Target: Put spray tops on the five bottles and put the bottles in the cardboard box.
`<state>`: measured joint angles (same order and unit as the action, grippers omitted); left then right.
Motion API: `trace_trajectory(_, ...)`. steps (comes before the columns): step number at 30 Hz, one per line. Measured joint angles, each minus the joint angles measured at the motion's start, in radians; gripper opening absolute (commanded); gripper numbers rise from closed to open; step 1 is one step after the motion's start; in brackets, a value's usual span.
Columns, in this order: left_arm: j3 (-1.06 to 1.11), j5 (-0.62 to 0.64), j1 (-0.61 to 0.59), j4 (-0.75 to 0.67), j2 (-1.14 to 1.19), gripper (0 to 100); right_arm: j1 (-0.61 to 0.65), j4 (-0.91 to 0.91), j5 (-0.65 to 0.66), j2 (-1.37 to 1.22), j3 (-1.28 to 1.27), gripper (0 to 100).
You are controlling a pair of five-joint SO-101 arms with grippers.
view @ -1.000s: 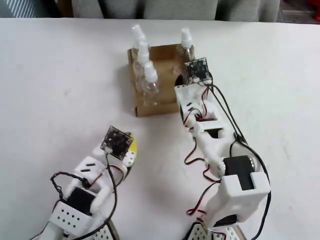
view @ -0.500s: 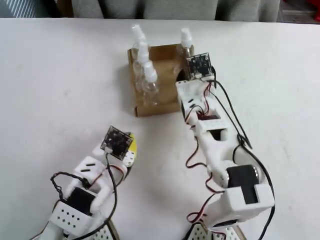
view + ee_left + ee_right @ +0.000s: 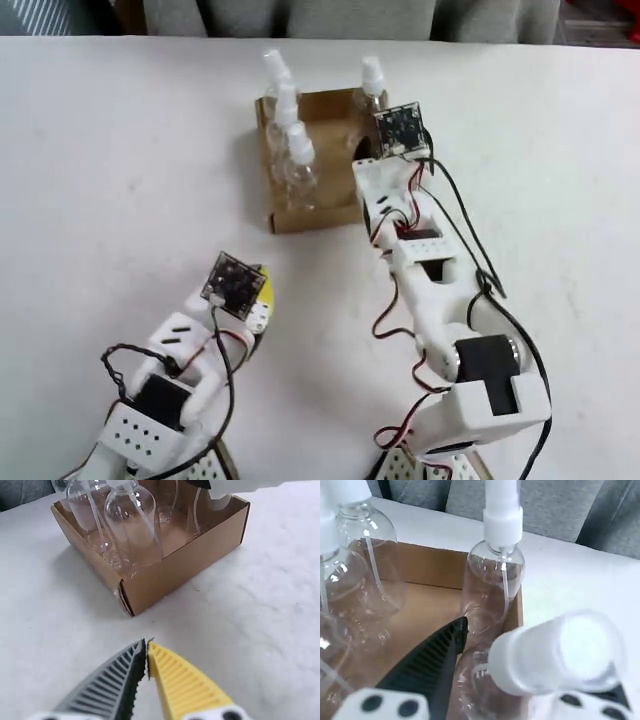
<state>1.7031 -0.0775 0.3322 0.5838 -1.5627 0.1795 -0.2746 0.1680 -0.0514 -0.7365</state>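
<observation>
bright, even light; a soft shadow lies beside the cardboard box (image 3: pixel 185 565).

The high camera hangs above the near edge of the white table (image 3: pixel 120 150) and looks down and away, with both arm bases close beneath it and the cardboard box (image 3: pixel 310 217) at mid-distance. The left wrist camera sits low at the near left, facing far and right along the left gripper (image 3: pixel 146 647) toward the box's near corner. The right wrist camera hovers over the box's right side, tight on the spray bottles (image 3: pixel 495 580), with a capped bottle (image 3: pixel 560 652) just under the lens. All three views share the box.
</observation>
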Motion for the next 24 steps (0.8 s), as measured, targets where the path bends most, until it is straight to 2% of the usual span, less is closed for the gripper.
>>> trace_trajectory(8,0.000,0.000,0.000,0.000,0.000,2,0.000,0.000,0.000,0.008,0.000,27.2)
trace_trajectory(17,0.000,0.000,0.000,0.000,0.000,2,0.000,0.147,0.000,0.138,0.006,27.2)
trace_trajectory(24,0.000,0.000,-0.005,0.000,0.000,2,0.000,0.186,0.000,0.144,0.031,27.2)
